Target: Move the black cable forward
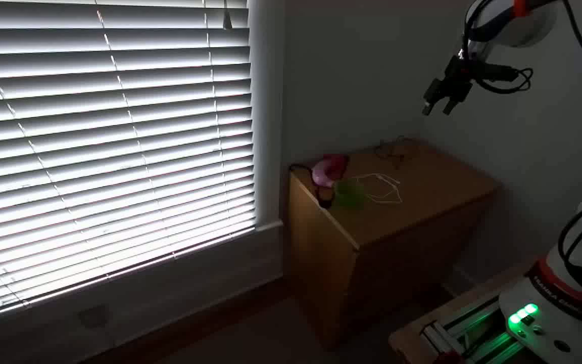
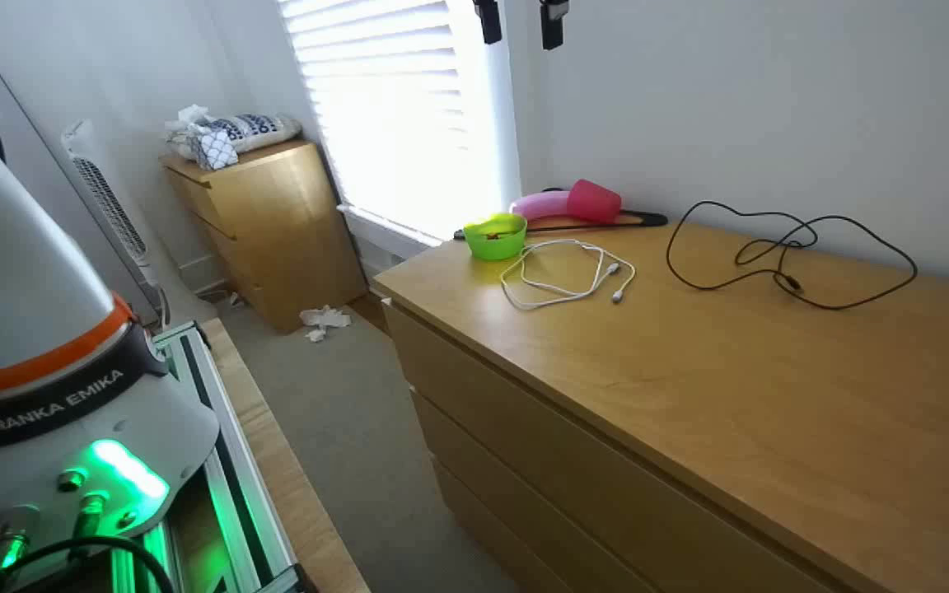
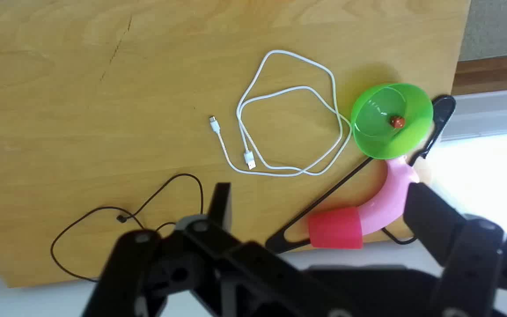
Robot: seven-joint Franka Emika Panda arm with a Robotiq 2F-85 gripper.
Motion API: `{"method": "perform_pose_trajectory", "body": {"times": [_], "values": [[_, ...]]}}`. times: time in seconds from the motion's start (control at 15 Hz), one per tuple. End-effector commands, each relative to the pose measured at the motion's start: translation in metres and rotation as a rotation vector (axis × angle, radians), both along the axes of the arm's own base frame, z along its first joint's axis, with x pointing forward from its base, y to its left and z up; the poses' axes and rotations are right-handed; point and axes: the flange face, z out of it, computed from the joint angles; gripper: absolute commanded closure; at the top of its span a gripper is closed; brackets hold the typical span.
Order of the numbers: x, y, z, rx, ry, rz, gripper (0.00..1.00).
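The black cable point(image 2: 833, 307) lies in loose loops on the wooden dresser top point(image 2: 771, 395), close to the wall. It shows dimly in an exterior view point(image 1: 396, 154). In the wrist view the black cable point(image 3: 112, 207) is at the lower left, partly hidden behind a gripper finger. My gripper point(image 3: 319, 202) is open and empty, with its fingers wide apart. It hangs well above the dresser and touches nothing. It also shows in both exterior views point(image 1: 437, 109) point(image 2: 521, 31); in one of them only the fingertips show at the top edge.
A white cable point(image 3: 280, 175) lies beside a green bowl point(image 3: 376, 119) holding a small red-brown item. A pink tube with a red end point(image 3: 337, 226) lies over a thin black hanger-like frame point(image 3: 319, 200) near the wall. Window blinds point(image 1: 119, 151) stand beyond the dresser's end.
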Motion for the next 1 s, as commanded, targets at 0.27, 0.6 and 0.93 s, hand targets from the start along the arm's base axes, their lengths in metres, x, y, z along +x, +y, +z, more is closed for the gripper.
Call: {"method": "perform_pose_trajectory", "body": {"times": [0.27,0.6,0.93], "values": [[0.000,0.000,0.001,0.000,0.001,0.000,0.00],[0.000,0.000,0.001,0.000,0.001,0.000,0.00],[0.047,-0.016,-0.019,-0.037,-0.060,-0.093,0.00]]}}
